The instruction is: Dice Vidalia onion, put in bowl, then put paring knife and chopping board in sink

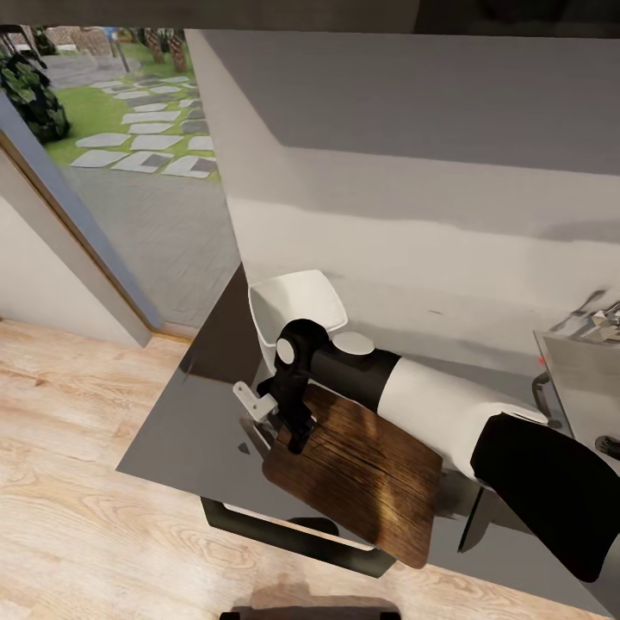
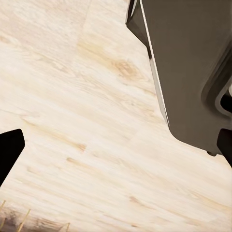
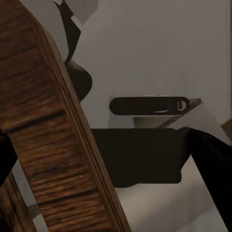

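On the grey countertop point(image 1: 172, 439) my right gripper point(image 1: 293, 422) was open around the chopping board's point(image 1: 362, 474) left end, the sink point(image 1: 585, 379) lying rightward; left fingers point(image 2: 9, 150) released

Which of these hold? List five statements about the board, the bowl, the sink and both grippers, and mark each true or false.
1. The dark brown wooden chopping board juts out past the front edge of the glossy grey countertop. True.
2. The white rounded-square bowl sits inside the sink. False: it stands on the countertop, just beyond the board.
3. The right gripper has its jaws open around the board's edge. True.
4. The left gripper holds a knife. False: its jaws are open and empty above the pale wooden floor.
5. The grey rectangular sink lies at the head view's left side. False: it is at the right edge.
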Controlling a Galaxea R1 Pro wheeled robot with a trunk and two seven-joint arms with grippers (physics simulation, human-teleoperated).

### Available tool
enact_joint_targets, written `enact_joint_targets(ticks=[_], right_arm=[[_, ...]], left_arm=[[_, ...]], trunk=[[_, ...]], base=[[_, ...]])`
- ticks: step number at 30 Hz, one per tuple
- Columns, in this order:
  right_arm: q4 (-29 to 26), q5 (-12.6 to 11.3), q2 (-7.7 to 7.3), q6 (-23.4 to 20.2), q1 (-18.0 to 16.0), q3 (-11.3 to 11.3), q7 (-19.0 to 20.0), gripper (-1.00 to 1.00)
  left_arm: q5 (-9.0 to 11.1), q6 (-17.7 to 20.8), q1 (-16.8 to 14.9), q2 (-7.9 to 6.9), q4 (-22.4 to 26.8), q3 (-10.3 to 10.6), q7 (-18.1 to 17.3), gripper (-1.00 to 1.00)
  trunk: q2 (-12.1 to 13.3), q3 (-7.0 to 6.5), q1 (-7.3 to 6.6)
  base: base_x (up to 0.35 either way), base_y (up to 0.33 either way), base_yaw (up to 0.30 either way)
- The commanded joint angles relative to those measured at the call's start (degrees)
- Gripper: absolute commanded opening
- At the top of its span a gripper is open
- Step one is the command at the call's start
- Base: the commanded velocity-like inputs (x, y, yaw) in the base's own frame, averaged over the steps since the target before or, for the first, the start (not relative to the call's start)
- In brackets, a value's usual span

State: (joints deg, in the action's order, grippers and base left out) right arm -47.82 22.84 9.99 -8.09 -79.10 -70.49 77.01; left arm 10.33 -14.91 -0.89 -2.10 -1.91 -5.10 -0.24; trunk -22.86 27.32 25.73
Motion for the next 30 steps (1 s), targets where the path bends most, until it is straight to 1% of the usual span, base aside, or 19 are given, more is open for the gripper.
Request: enact_joint_targets(ticks=[1,3,5,6,9,14,23,30], right_arm=[[3.6,0.1,0.0,-0.78,-0.01,-3.14,0.07,1.0],[3.58,0.13,0.0,-0.78,0.0,-3.32,-0.11,1.0],[3.57,0.17,0.0,-0.74,0.0,-4.02,-0.26,1.0],[0.12,0.43,0.0,-0.27,-0.01,-0.48,-0.53,1.0],[-0.1,0.7,0.0,-0.13,-0.01,-0.54,-1.1,1.0],[-0.38,0.72,0.0,0.67,0.0,0.38,-1.91,1.0],[-0.41,0.72,0.0,1.67,0.0,0.52,-4.65,1.0],[-0.39,0.72,0.0,1.68,0.0,0.53,-5.67,1.0]], left_arm=[[-0.14,-0.38,-0.08,-0.01,-0.2,-0.44,-0.03,1.0],[-0.14,-0.38,-0.08,-0.01,-0.2,-0.44,-0.03,1.0],[-0.14,-0.38,-0.08,-0.01,-0.21,-0.44,-0.03,1.0],[-0.15,-0.31,-0.08,-0.08,-0.04,-0.41,-0.11,1.0],[-0.15,-0.3,-0.08,-0.08,-0.03,-0.4,-0.11,1.0],[-0.14,-0.29,-0.08,-0.09,-0.02,-0.39,-0.13,1.0],[-0.14,-0.29,-0.08,-0.09,-0.07,-0.35,-0.11,1.0],[-0.14,-0.3,-0.08,-0.09,-0.09,-0.35,-0.11,1.0]], trunk=[[-0.06,0.09,0.05],[-0.06,0.09,0.05],[-0.06,0.09,0.05],[-0.06,0.08,0.05],[-0.06,0.08,0.05],[-0.06,0.08,0.05],[-0.06,0.08,0.05],[-0.06,0.08,0.05]], base=[[0.0,0.0,0.0],[0.0,0.0,0.0],[0.0,0.0,0.0],[0.0,0.0,0.0],[0.0,0.0,0.0],[0.0,0.0,0.0],[0.0,0.0,0.0],[0.0,0.0,0.0]])
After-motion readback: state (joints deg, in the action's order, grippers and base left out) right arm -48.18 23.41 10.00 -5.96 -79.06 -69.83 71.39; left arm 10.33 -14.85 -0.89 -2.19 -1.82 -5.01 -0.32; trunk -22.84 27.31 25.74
